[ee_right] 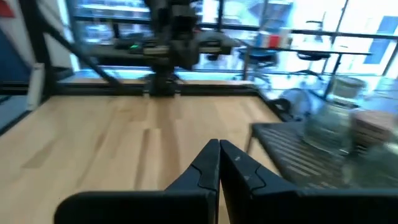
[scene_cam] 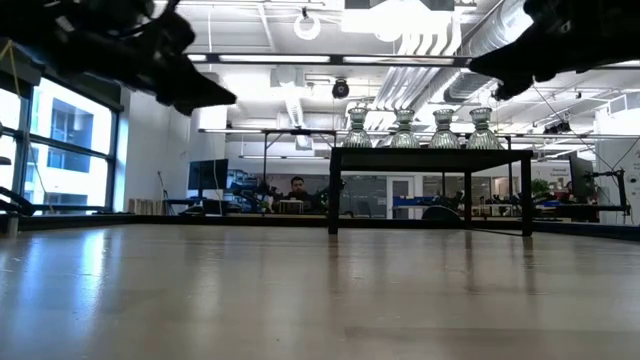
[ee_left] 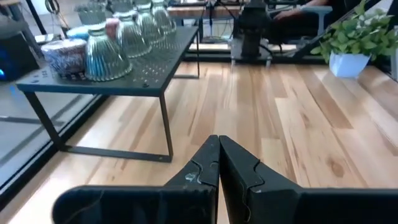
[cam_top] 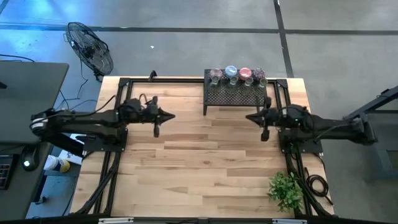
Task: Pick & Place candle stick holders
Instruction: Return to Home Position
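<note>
Several small candle stick holders (cam_top: 236,76), greenish, light blue and pink, stand in a row along the far edge of a small black perforated metal stand (cam_top: 235,94) at the table's far middle. They also show in the low view (scene_cam: 420,128) and the left wrist view (ee_left: 118,43). My left gripper (cam_top: 171,116) is shut and empty, above the table left of the stand. My right gripper (cam_top: 249,116) is shut and empty, above the table just near-right of the stand.
A green leafy plant in a white pot (cam_top: 286,190) stands at the table's near right corner. A fan (cam_top: 90,46) stands on the floor beyond the far left corner. Bare wood (cam_top: 199,162) lies between the arms and toward the near edge.
</note>
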